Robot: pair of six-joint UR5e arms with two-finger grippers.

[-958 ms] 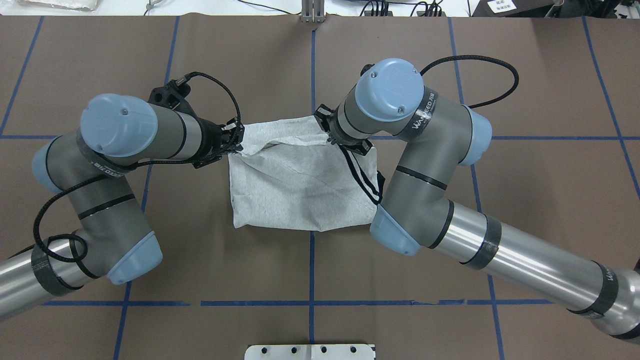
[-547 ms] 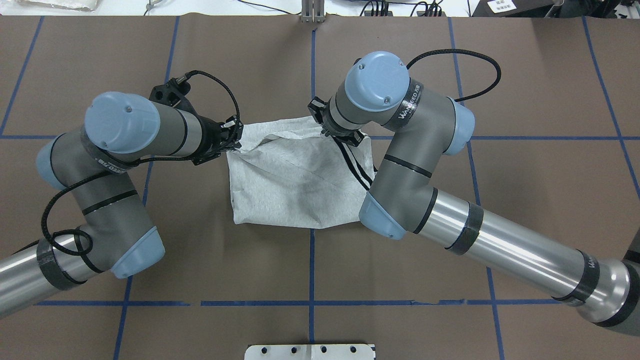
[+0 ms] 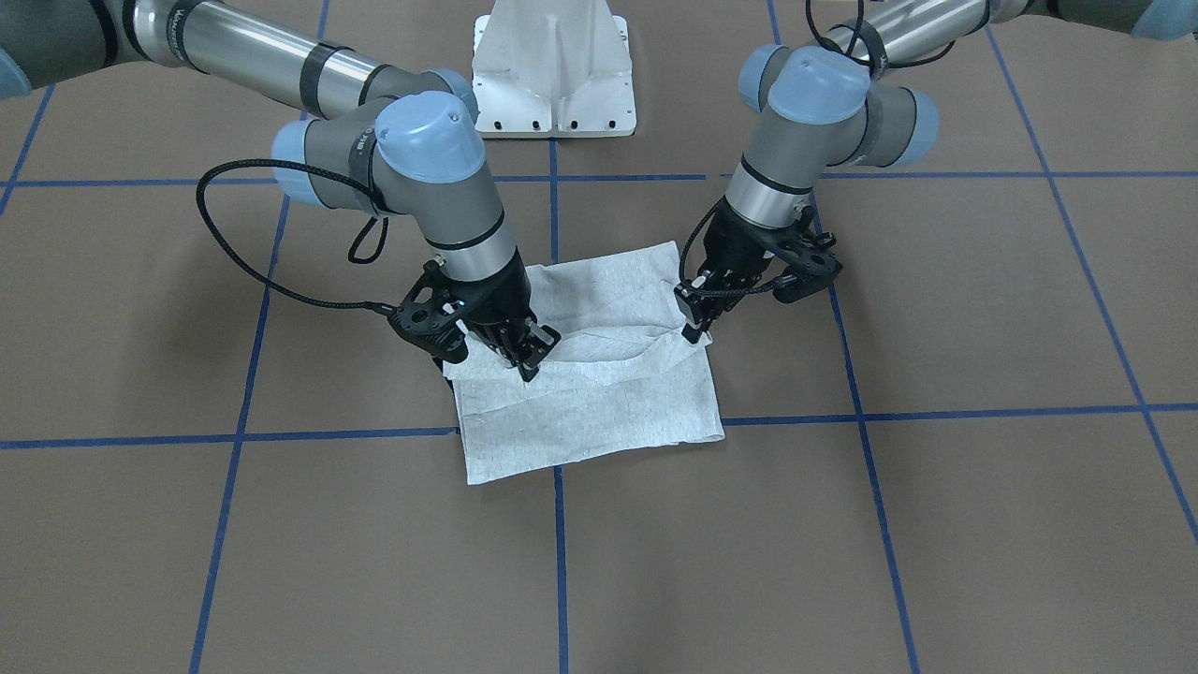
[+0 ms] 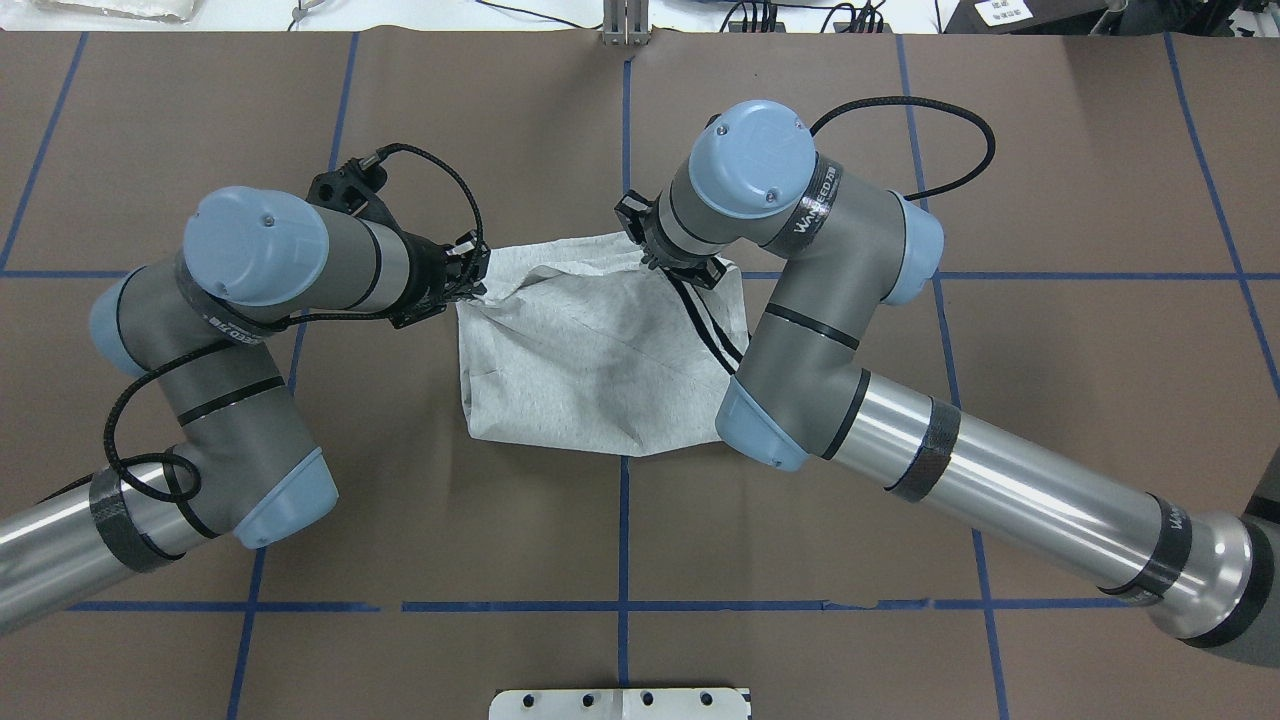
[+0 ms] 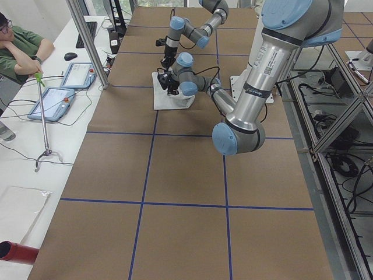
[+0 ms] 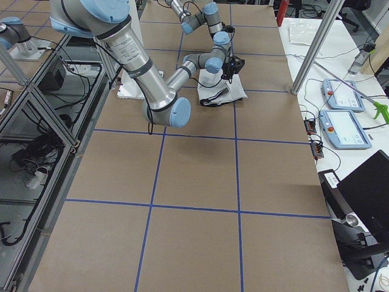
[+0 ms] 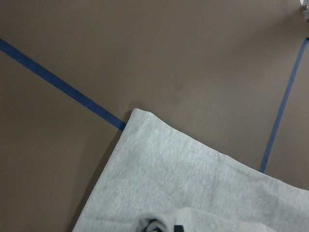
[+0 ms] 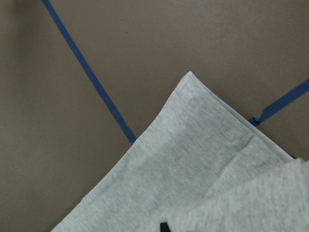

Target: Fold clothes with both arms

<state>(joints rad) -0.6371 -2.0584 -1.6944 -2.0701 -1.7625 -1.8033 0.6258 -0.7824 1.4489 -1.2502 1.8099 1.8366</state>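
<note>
The grey T-shirt (image 4: 590, 370) lies folded into a rough rectangle at the table's middle, plain side up, with a black-striped cuff (image 4: 712, 325) showing along its right edge. My left gripper (image 4: 476, 275) is shut on the far left corner of the top layer. My right gripper (image 4: 648, 258) is shut on the far right corner, mostly hidden under the wrist. In the front-facing view the T-shirt (image 3: 599, 412) has a raised ridge of cloth between the left gripper (image 3: 694, 329) and the right gripper (image 3: 527, 363). Both wrist views show cloth (image 7: 193, 183) (image 8: 193, 169) over the brown table.
The white pedestal (image 3: 552, 75) stands at the robot's side of the table. Blue tape lines (image 4: 624, 520) grid the brown cover. A side table with tablets (image 5: 55, 99) and a seated person (image 5: 23, 52) lies beyond the far edge.
Both arms have shifted a little towards the far edge and the centre. The right gripper moved left and away with its corner, and the shirt's near edge pulled slightly away from the robot.
</note>
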